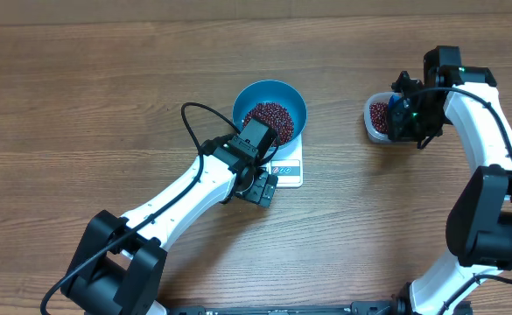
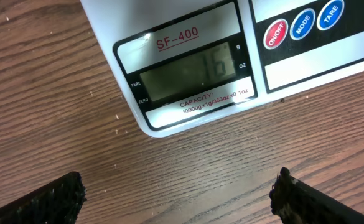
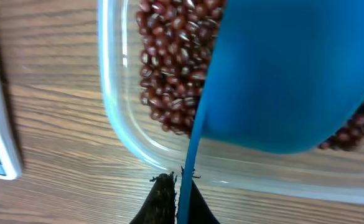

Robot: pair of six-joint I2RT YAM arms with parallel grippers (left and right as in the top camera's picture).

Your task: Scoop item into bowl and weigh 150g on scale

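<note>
Nearest the robot, the left gripper (image 2: 178,199) hangs spread wide and empty over the counter (image 2: 45,93), just in front of the scale (image 2: 188,68). It seems placed there so its camera faces the display, though the digits are too blurred to read with confidence. On the scale sits the bowl (image 1: 289,94), holding a heap of beans (image 1: 269,115). Farther right, the right gripper (image 3: 182,193) is pressed together on the thin handle of the scoop (image 3: 281,74). The scoop's cup lies over more beans in the tub (image 3: 114,118), likely ready to top up the bowl if the weight falls short.
</note>
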